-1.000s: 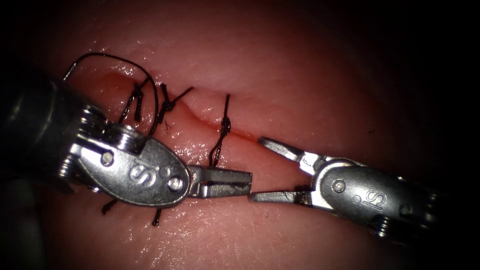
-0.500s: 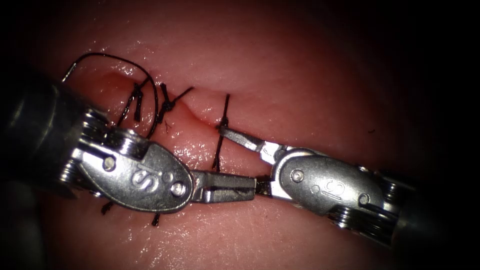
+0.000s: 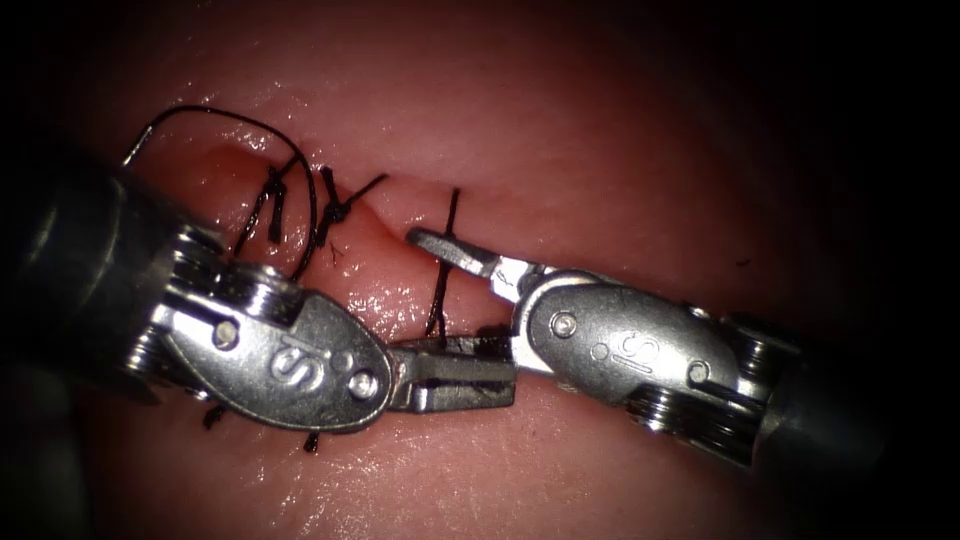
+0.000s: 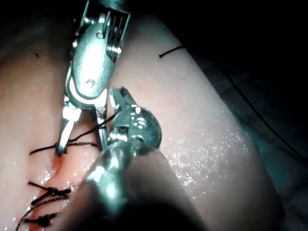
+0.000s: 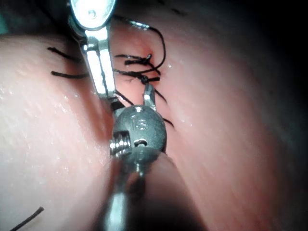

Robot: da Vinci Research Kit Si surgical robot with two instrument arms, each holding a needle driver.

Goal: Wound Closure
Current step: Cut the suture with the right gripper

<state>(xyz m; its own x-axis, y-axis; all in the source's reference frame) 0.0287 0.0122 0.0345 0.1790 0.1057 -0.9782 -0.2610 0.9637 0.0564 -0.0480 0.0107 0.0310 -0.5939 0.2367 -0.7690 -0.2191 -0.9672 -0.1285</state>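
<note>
Endoscope view: right pincer (image 3: 455, 300) has slid further left, gaping astride the stitch thread (image 3: 441, 290).
Left pincer (image 3: 470, 372) stays closed on that thread's lower end.

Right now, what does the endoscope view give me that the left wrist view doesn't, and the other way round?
Endoscope adds: a thread loop past the leftmost stitch, and cut ends below the left tool. Left wrist adds: a strand lying off the edge of the tissue. Both: the right tool is open, straddling the rightmost stitch's thread, and the left tool looks shut on that thread.
</note>
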